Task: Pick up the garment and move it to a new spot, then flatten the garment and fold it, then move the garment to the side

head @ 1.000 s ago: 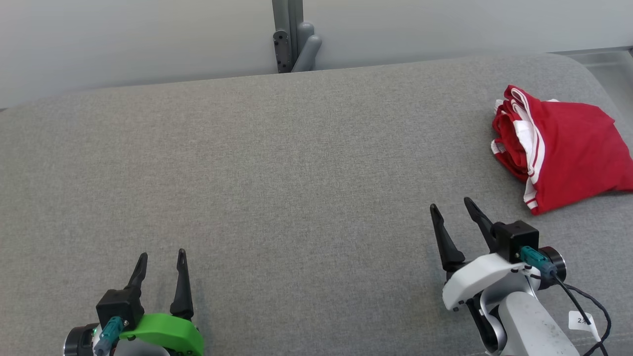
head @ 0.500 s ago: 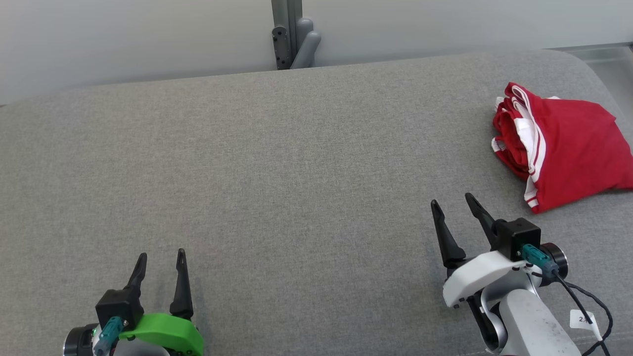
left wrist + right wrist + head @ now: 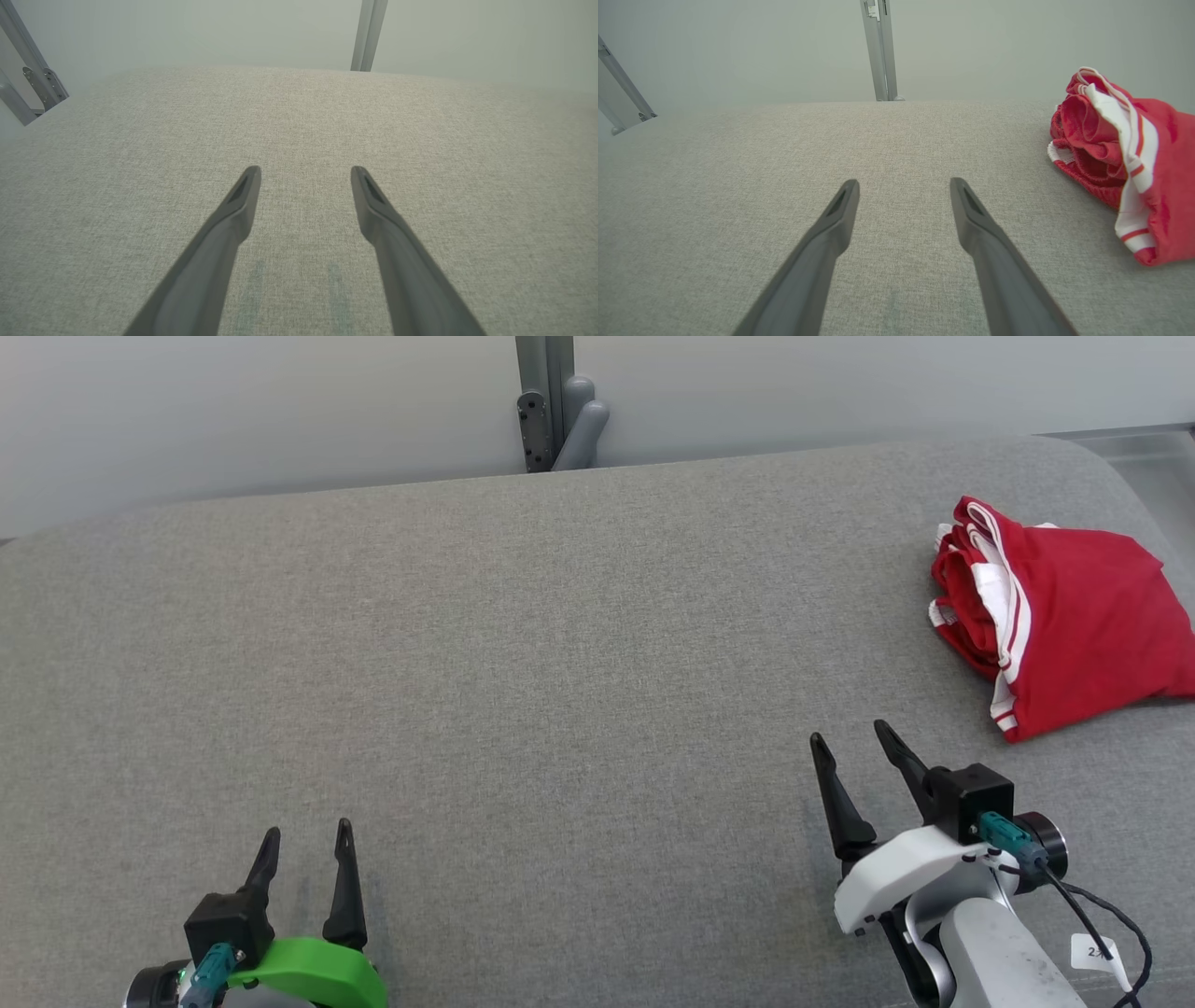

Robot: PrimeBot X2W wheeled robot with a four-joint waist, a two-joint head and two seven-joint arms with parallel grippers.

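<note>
A red garment (image 3: 1083,616) with white stripes lies folded in a compact pile at the right end of the grey fabric surface (image 3: 523,653); it also shows at the right of the right wrist view as the garment (image 3: 1157,172). My right gripper (image 3: 851,735) stands open over bare fabric, left of and nearer than the garment, holding nothing. In its own view the right gripper (image 3: 903,184) points at plain fabric. My left gripper (image 3: 306,829) is open at the lower left, far from the garment, and the left gripper (image 3: 304,171) has nothing between its fingers.
A grey metal post with a bracket (image 3: 553,406) rises behind the far edge of the surface against a pale wall. The surface rounds off at its right end (image 3: 1111,457), just beyond the garment. A black cable with a tag (image 3: 1097,947) hangs from my right wrist.
Both grippers sit slightly lower in the head view than a second ago, and the whole picture has shifted a little. The garment lies as before.
</note>
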